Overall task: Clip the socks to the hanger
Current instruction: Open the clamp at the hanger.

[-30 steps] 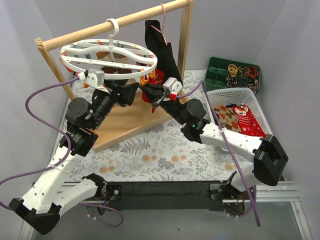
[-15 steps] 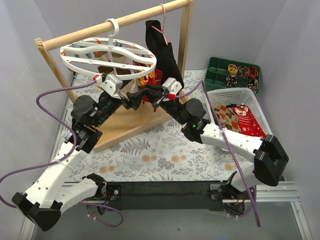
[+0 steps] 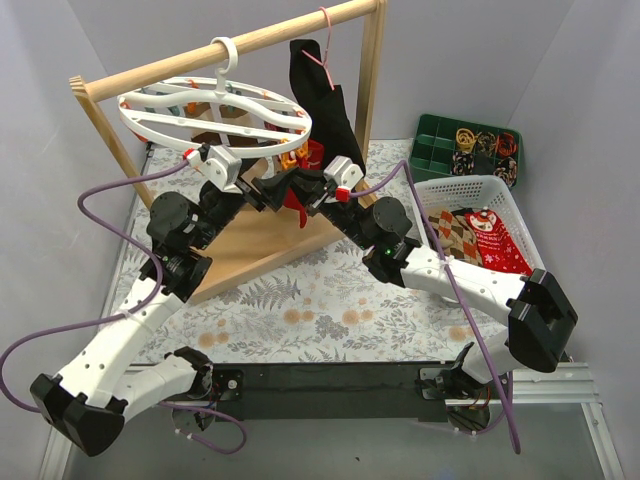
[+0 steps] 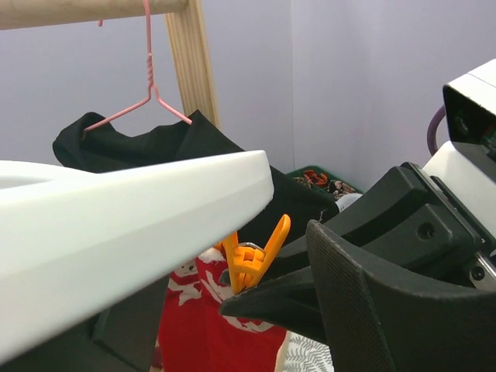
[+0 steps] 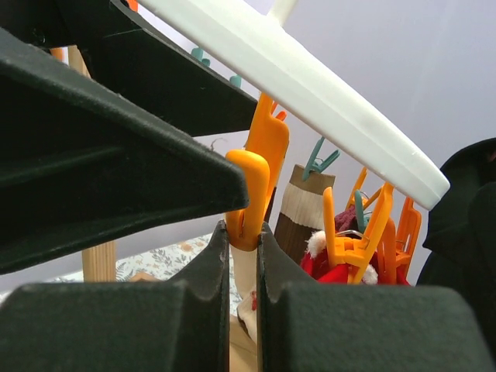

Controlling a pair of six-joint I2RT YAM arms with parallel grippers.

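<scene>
Holding lower end of an orange clip in right gripper (image 5: 242, 236), squeezed narrow, on right rim of hanger (image 5: 310, 89), up on wood rail (image 3: 150, 72), far left. Brought left gripper (image 3: 272, 190) in from the left a sec ago; spread wide now, clip btwn its sides. Prob. ready to pinch clip open. No sock in it yet.

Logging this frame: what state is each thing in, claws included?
left claw: straddling an orange clip; squeeze unclear.
right claw: shut on the lower end of that clip.
hanger: hung on the wooden rail, with clipped socks.
black garment: hanging on the pink wire hanger.
basket: holding spare socks.
</scene>
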